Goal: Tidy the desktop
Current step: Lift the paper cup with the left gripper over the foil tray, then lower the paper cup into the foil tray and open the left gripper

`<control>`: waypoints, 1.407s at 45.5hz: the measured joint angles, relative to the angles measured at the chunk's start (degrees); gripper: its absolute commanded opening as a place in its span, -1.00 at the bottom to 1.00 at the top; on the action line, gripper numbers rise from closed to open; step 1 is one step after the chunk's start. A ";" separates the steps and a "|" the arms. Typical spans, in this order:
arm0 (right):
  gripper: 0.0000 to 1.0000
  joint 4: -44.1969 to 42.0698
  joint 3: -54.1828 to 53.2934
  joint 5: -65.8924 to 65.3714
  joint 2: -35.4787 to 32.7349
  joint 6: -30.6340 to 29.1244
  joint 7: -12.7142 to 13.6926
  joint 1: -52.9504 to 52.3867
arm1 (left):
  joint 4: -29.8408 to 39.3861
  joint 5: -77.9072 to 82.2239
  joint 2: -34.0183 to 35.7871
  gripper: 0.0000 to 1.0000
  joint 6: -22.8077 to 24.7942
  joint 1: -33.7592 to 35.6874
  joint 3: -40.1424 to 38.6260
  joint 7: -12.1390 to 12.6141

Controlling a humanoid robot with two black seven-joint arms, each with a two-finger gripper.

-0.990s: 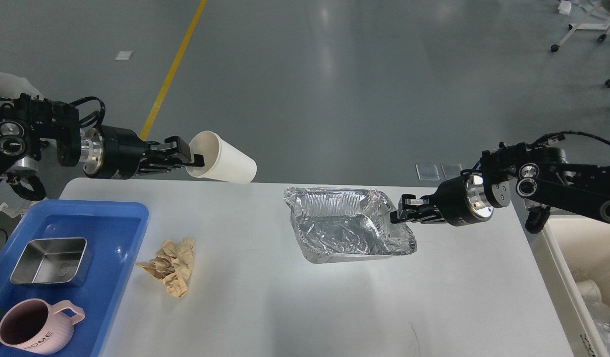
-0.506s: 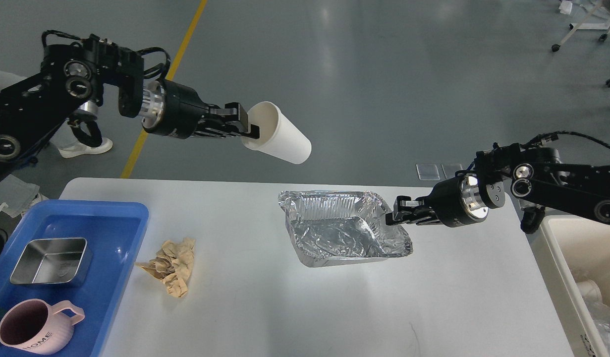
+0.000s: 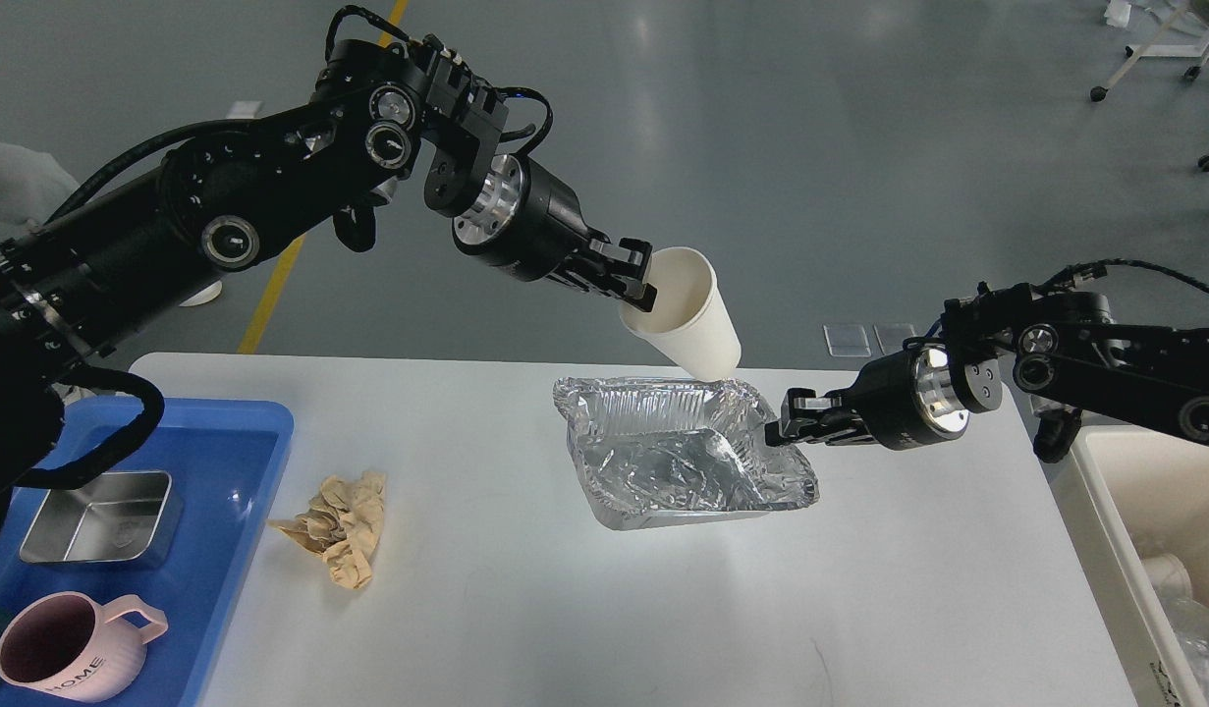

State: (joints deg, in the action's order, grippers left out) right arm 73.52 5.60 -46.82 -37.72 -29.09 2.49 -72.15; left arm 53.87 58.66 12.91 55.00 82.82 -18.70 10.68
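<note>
Holding a white paper cup (image 3: 685, 316) by its rim, the left gripper (image 3: 639, 284) hangs it above the back edge of the foil tray (image 3: 678, 454), mouth tilted toward 10 o'clock. Looks staged to drop the cup into the tray so both go out as one piece. Right gripper (image 3: 779, 430) is pinched on the tray's rim at 3 o'clock, holding it up, probably ready to carry it toward the white bin (image 3: 1120, 511) at the desk's 3 o'clock side. Desktop (image 3: 565, 609) fills the lower view; tray hangs above mid-desk, slightly toward 1 o'clock. Crumpled brown paper (image 3: 337, 525) lies loose at 9 o'clock, just beside the blue tray (image 3: 241, 462) holding a steel box (image 3: 98, 517) and pink mug (image 3: 62, 646).
</note>
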 measured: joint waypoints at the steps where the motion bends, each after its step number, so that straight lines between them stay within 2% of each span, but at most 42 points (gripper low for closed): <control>1: -1.00 0.00 0.06 0.00 -0.02 0.00 0.00 -0.11 | 0.00 0.02 -0.04 -0.94 0.00 0.03 0.28 0.05; 23: -1.00 0.05 0.28 0.06 0.11 -0.75 -0.12 -3.16 | -1.79 0.34 -7.78 -0.90 0.00 -0.10 4.25 1.08; 32: -1.00 0.05 0.28 0.06 -0.06 -0.82 -0.12 -3.67 | -2.67 0.49 -9.29 -0.79 0.00 -0.04 6.35 1.20; 35: -1.00 0.05 0.28 0.06 -0.17 -0.89 -0.12 -3.74 | -2.70 0.49 -9.27 -0.65 0.00 0.02 6.46 1.44; 40: -1.00 0.05 0.28 0.06 -0.24 -0.96 -0.12 -3.78 | -2.72 0.48 -8.87 -0.24 0.00 0.05 6.47 2.07; 49: -1.00 0.05 0.29 0.06 -0.36 -0.97 -0.12 -3.87 | -2.73 -0.01 -8.40 0.21 0.00 0.36 5.56 2.32; 60: -1.00 0.05 0.29 0.06 -0.61 -0.97 -0.12 -3.87 | -2.72 -0.12 -8.57 0.59 0.00 0.41 5.35 2.27; 64: -1.00 0.05 0.29 0.12 -0.82 -0.98 -0.12 -3.87 | -2.72 -0.24 -8.66 0.66 0.00 0.41 5.34 2.24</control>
State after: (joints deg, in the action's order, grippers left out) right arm 73.57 5.89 -46.70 -38.55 -30.07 2.37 -76.03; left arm 51.15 58.42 4.25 55.00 83.23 -13.36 12.93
